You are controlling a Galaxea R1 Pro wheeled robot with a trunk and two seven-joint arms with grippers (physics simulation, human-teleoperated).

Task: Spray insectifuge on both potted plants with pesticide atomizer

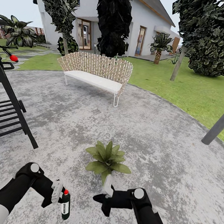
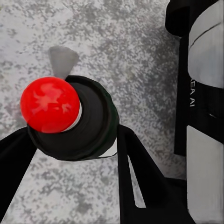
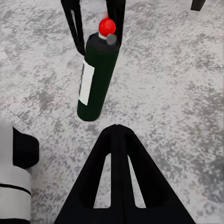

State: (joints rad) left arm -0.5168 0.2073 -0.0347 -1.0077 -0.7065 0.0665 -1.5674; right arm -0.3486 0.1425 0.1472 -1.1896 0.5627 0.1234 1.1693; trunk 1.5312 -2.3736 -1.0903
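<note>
The pesticide atomizer (image 1: pixel 65 206) is a slim dark bottle with a red cap and a white label, hanging upright over the stone patio (image 1: pixel 163 149). My left gripper (image 1: pixel 62 197) is shut on the atomizer near its top. In the left wrist view the red cap (image 2: pixel 50 104) sits between the black fingers (image 2: pixel 132 161). One potted plant (image 1: pixel 107 159), a low green rosette, stands on the patio just beyond both grippers. My right gripper (image 1: pixel 98 198) is shut on nothing, pointing at the atomizer (image 3: pixel 95 74) from the side; its fingers (image 3: pixel 116 154) meet at a tip.
A wicker bench (image 1: pixel 95 73) stands at the far side of the patio. A black slatted rack (image 1: pixel 4 108) is at the left, a grey bollard (image 1: pixel 222 122) at the right edge. Lawn (image 1: pixel 184 89), trees and a white house lie beyond.
</note>
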